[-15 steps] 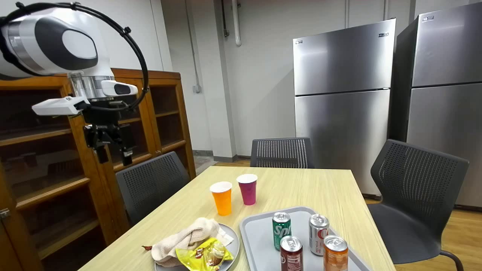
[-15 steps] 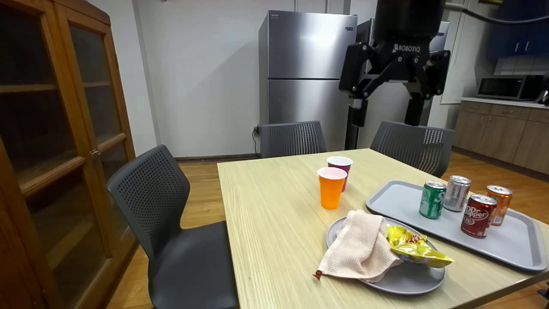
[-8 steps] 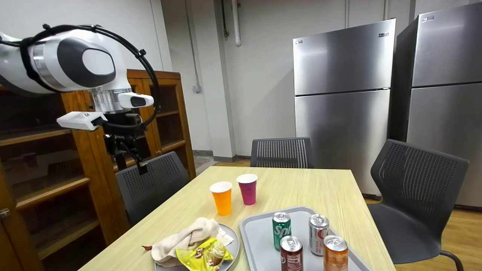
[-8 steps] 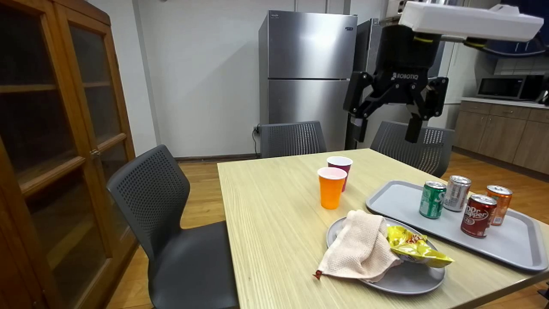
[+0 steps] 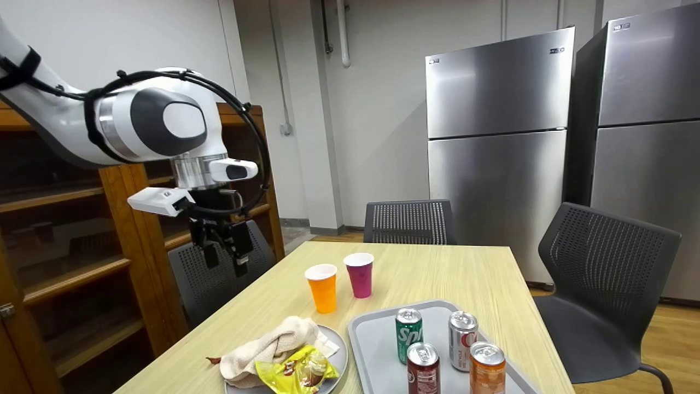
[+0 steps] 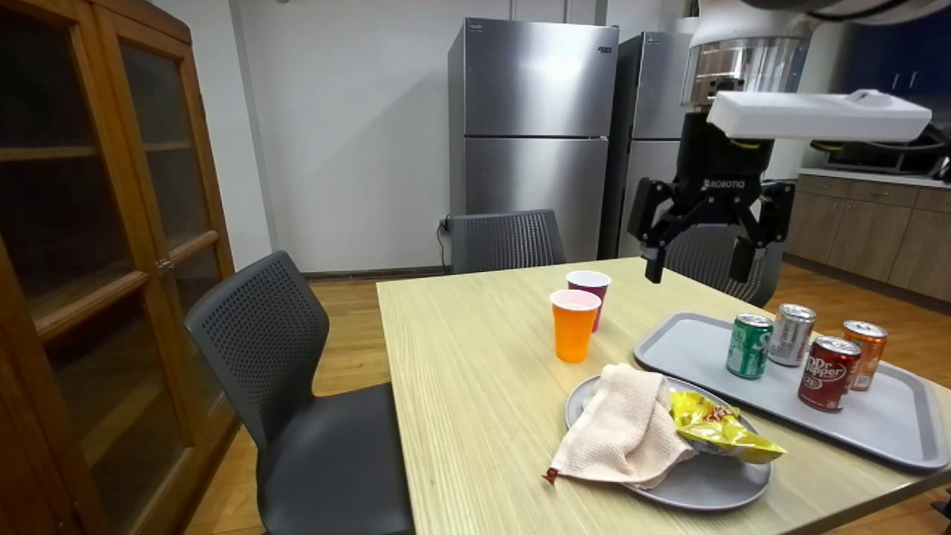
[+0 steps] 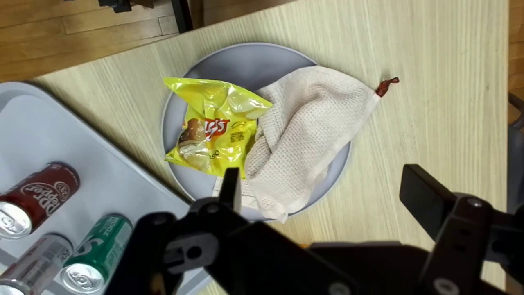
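Note:
My gripper (image 6: 697, 271) hangs in the air, its black fingers spread wide with nothing between them. In the wrist view the gripper (image 7: 325, 186) is above the tabletop, by a grey plate (image 7: 254, 53). On that plate lie a beige cloth (image 7: 311, 123), draped over the rim with a dark red tie at its tip, and a yellow snack bag (image 7: 221, 135). Both exterior views show an orange cup (image 6: 573, 327) upright close to a purple cup (image 5: 360, 278), which it partly covers in one of them. The wrist view hides nearly all of the cups behind the gripper.
A grey tray (image 6: 683, 345) beside the plate carries several upright cans: green (image 6: 749, 345), silver (image 6: 792, 334), dark red (image 6: 829, 374) and orange (image 6: 865, 353). Dark chairs (image 5: 407, 224) surround the wooden table (image 5: 437, 268). Behind stand a wooden cabinet (image 5: 126, 262) and steel refrigerators (image 5: 497, 164).
The arm has come down steadily, moving toward the table and rightward in an exterior view. Its fingers have stayed wide apart. Cups, plate, cloth, bag and cans have not moved.

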`<state>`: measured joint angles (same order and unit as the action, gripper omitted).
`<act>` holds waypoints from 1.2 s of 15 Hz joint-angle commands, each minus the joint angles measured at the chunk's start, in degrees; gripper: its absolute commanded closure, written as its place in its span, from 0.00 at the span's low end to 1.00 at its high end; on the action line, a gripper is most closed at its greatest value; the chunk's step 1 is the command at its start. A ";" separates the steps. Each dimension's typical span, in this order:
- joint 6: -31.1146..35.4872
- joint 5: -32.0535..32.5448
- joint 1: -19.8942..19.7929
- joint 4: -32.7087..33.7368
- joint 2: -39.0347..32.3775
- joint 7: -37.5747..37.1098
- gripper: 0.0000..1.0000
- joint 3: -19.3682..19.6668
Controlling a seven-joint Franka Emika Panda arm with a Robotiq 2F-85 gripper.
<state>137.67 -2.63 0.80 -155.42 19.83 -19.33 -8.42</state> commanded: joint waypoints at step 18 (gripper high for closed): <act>16.88 12.23 -2.28 2.58 -27.20 -17.99 0.00 9.20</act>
<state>153.79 7.25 -3.00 -155.01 -3.52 -33.71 -1.41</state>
